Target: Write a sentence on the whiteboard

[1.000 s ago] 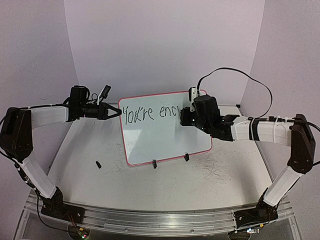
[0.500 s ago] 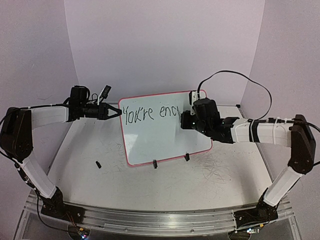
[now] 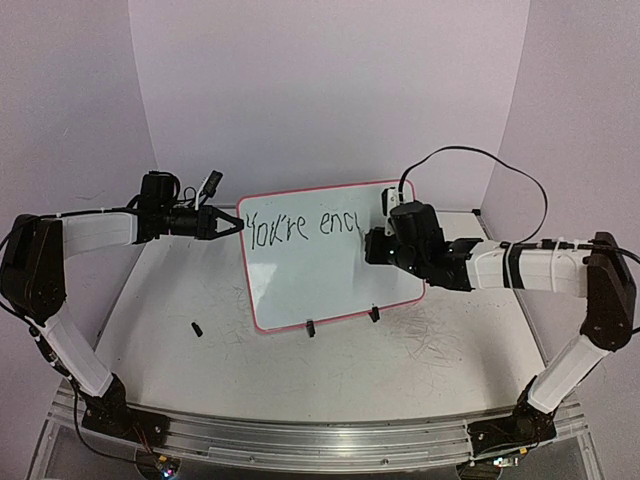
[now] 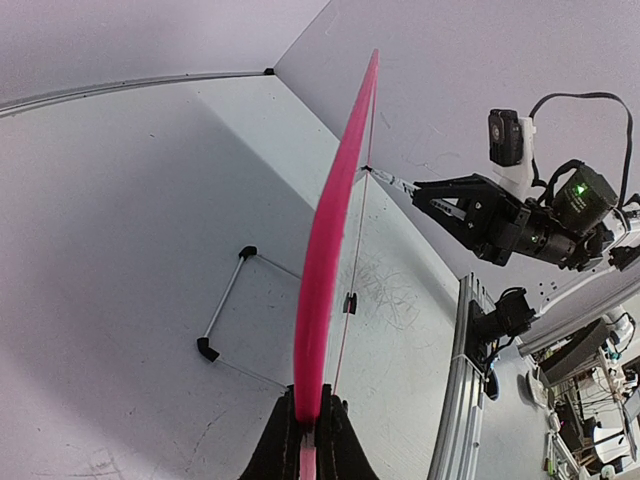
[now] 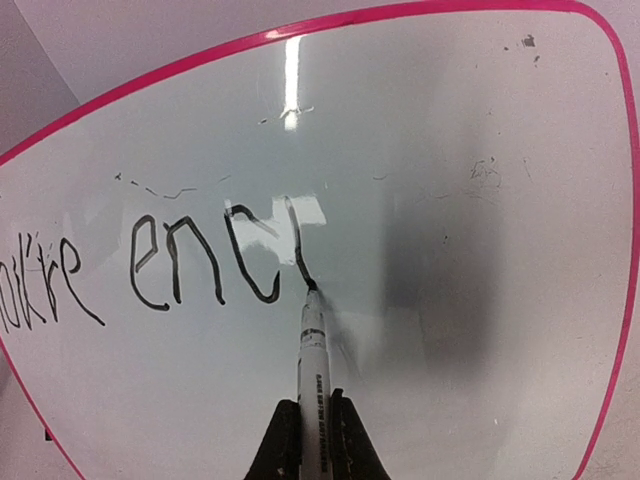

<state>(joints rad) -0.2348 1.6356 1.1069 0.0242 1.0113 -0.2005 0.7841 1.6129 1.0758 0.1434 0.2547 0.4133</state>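
Note:
The whiteboard (image 3: 330, 275) stands upright mid-table, white with a pink rim. My left gripper (image 3: 232, 224) is shut on its left rim; in the left wrist view the rim (image 4: 335, 220) runs edge-on out of the gripper (image 4: 309, 430). The sentence (image 3: 300, 228) reads "You're enc" plus one fresh downward stroke (image 5: 295, 240). My right gripper (image 3: 372, 245) is shut on a white marker (image 5: 313, 350). The marker's black tip touches the board at the bottom of that stroke. In the right wrist view the gripper (image 5: 315, 430) sits low, facing the board (image 5: 470, 220).
A black marker cap (image 3: 197, 328) lies on the table left of the board. Two black clip feet (image 3: 309, 327) hold the board's bottom edge, and a wire stand (image 4: 225, 310) props it from behind. Old scribbles (image 3: 430, 335) mark the tabletop at the right.
My right gripper has shifted slightly right and down along the board with the marker. The left gripper and the board have not moved.

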